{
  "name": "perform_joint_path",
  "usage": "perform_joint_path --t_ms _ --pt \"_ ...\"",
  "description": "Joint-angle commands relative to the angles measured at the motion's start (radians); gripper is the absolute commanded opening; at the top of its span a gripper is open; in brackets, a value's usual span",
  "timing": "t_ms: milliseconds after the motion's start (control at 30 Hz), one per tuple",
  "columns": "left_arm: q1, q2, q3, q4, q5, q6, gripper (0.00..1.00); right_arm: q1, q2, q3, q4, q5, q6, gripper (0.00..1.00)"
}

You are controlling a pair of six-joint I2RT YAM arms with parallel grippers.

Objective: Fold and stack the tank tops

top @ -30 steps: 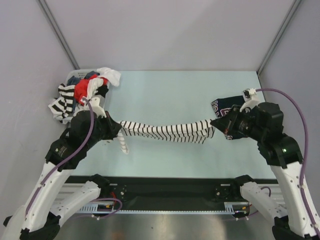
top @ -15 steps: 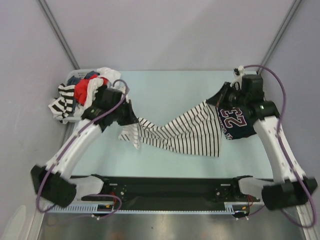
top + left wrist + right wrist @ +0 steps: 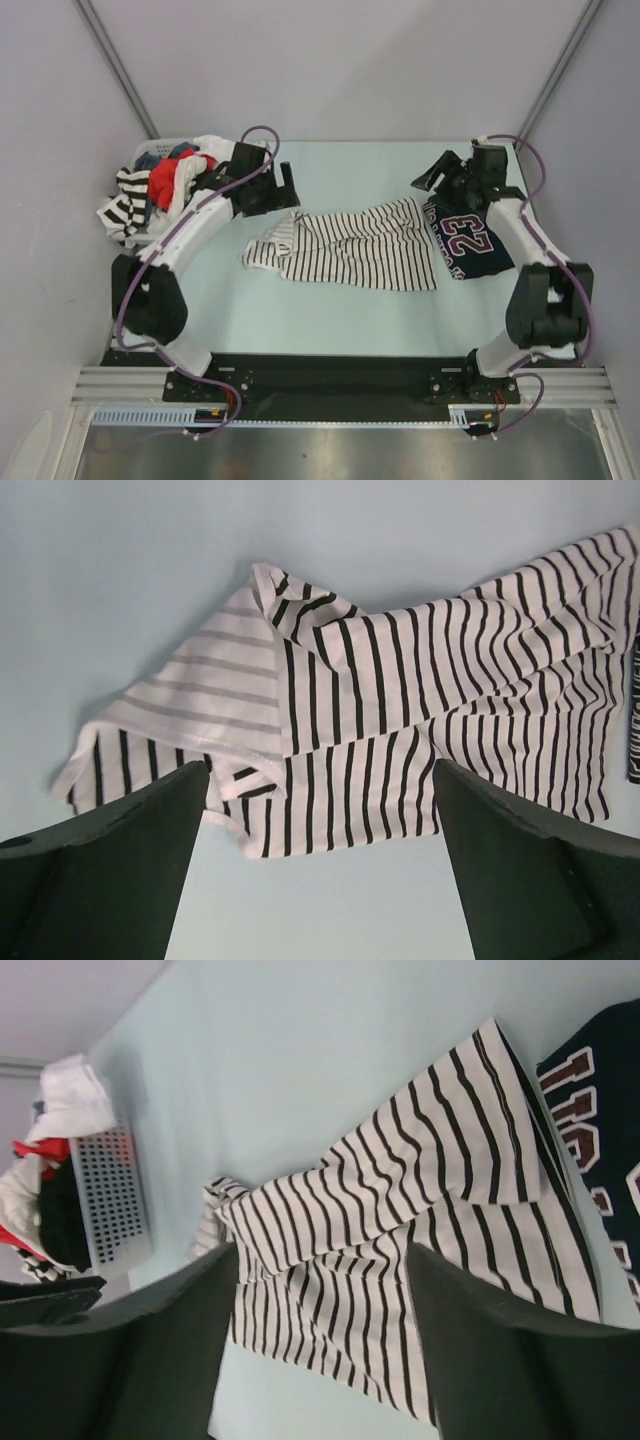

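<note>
On the smooth pale-green tabletop (image 3: 340,300), the white thin-striped cloth tank top (image 3: 350,250) lay mid-table, soft and rumpled. Its left corner was turned over and its right edge nearly touched the flat navy jersey tank top (image 3: 470,240) marked "23". Spreading looked done; the next move was probably smoothing, then folding. The left fingers (image 3: 110,870) and right fingers (image 3: 500,1350) gaped wide, empty.

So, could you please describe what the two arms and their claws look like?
The left arm and right arm match: white shells with black joint housings. A thin purple cable loops along each. The left claw and right claw each have two broad, flat, dark fingers. I can see no markings.
</note>
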Motion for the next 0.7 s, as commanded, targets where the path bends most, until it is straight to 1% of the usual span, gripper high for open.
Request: perform_joint_path --t_ms 0,33,67,100,133,167,200,233,267,300,333,400,433,500,533,667 --pt "-0.010 -0.169 -0.099 0.035 -0.079 0.042 1.00 -0.016 -0.175 -0.130 0.089 -0.040 -0.024 0.70" --pt "-0.016 -0.198 -0.142 0.068 -0.081 0.044 0.99 -0.016 -0.206 -0.199 0.074 -0.034 -0.032 0.67" --pt "-0.030 -0.260 -0.232 0.087 -0.082 0.042 0.98 -0.016 -0.256 -0.235 0.069 -0.029 -0.044 0.62" --pt "-0.039 -0.288 -0.280 0.102 -0.085 0.038 0.98 -0.016 -0.288 -0.270 0.066 -0.018 -0.064 0.56" --pt "-0.048 -0.320 -0.370 0.143 -0.084 0.022 0.97 -0.016 -0.319 -0.313 0.060 -0.008 -0.070 0.55" --pt "-0.062 -0.348 -0.416 0.163 -0.082 0.010 0.96 -0.016 -0.382 -0.385 0.060 0.000 -0.079 0.54" --pt "-0.068 -0.411 -0.461 0.188 -0.079 -0.002 0.96 -0.015 -0.413 -0.428 0.061 0.006 -0.087 0.53" --pt "-0.076 -0.442 -0.507 0.247 -0.073 -0.022 0.95 -0.016 -0.443 -0.462 0.055 0.029 -0.099 0.52" --pt "-0.088 -0.469 -0.588 0.271 -0.061 -0.034 0.95 -0.016 -0.477 -0.520 0.049 0.041 -0.104 0.52" --pt "-0.092 -0.527 -0.622 0.292 -0.061 -0.044 0.94 -0.016 -0.532 -0.545 0.045 0.049 -0.110 0.52" --pt "-0.096 -0.552 -0.678 0.324 -0.061 -0.060 0.94 -0.016 -0.561 -0.565 0.028 0.064 -0.124 0.52" --pt "-0.097 -0.604 -0.725 0.348 -0.061 -0.071 0.95 -0.013 -0.609 -0.621 0.006 0.104 -0.134 0.51" --pt "-0.097 -0.656 -0.764 0.363 -0.065 -0.082 0.95 -0.013 -0.656 -0.641 -0.010 0.120 -0.135 0.50" --pt "-0.097 -0.701 -0.803 0.380 -0.108 -0.090 0.99 -0.013 -0.695 -0.697 -0.015 0.138 -0.136 0.47" --pt "-0.097 -0.745 -0.832 0.372 -0.139 -0.114 1.00 -0.013 -0.723 -0.713 -0.008 0.150 -0.136 0.45" --pt "-0.097 -0.841 -0.912 0.375 -0.259 -0.191 1.00 -0.016 -0.758 -0.787 -0.003 0.222 -0.078 0.45"
